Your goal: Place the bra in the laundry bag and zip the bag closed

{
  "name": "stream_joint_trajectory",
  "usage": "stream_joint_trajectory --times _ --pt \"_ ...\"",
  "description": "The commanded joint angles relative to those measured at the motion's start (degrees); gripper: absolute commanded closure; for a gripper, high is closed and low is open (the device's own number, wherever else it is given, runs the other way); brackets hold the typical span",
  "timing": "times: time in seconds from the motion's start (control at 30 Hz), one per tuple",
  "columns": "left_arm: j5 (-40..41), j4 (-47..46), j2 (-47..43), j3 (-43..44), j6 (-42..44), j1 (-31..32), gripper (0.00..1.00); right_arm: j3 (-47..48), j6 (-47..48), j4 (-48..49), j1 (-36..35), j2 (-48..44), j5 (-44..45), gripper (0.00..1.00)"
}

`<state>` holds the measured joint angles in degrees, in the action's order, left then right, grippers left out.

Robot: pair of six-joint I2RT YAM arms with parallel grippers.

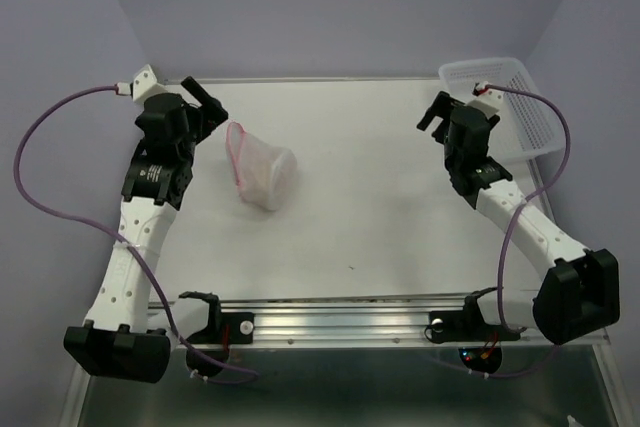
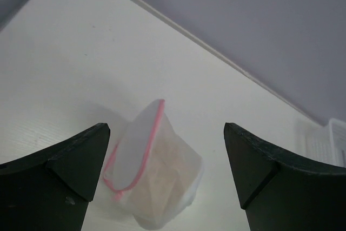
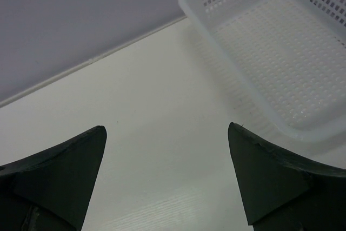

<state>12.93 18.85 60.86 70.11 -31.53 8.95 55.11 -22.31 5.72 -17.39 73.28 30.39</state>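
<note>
The laundry bag (image 1: pixel 264 176), a white mesh pouch with a pink zipper band (image 1: pixel 236 153), lies on the white table left of centre. In the left wrist view the laundry bag (image 2: pixel 157 174) sits low between my fingers, and the peach bra (image 2: pixel 165 169) shows faintly through the mesh inside it. The pink band runs round the bag's flat end; whether it is zipped all the way I cannot tell. My left gripper (image 1: pixel 208 103) (image 2: pixel 166 128) hovers open just behind and left of the bag, holding nothing. My right gripper (image 1: pixel 432 114) (image 3: pixel 166 128) is open over bare table at the far right.
A rigid white slotted basket (image 1: pixel 522 122) (image 3: pixel 281 41) stands at the back right corner, beside the right gripper. The back wall runs close behind both grippers. A metal rail (image 1: pixel 340 315) crosses the table's near edge between the arm bases.
</note>
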Motion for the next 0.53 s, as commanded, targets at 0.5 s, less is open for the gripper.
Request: stream_joint_trajectory --times 0.5 --pt "16.7 -4.2 -1.0 -9.1 -5.2 -13.2 0.01 -7.8 0.0 -3.4 -1.2 -17.6 19.4 0.0"
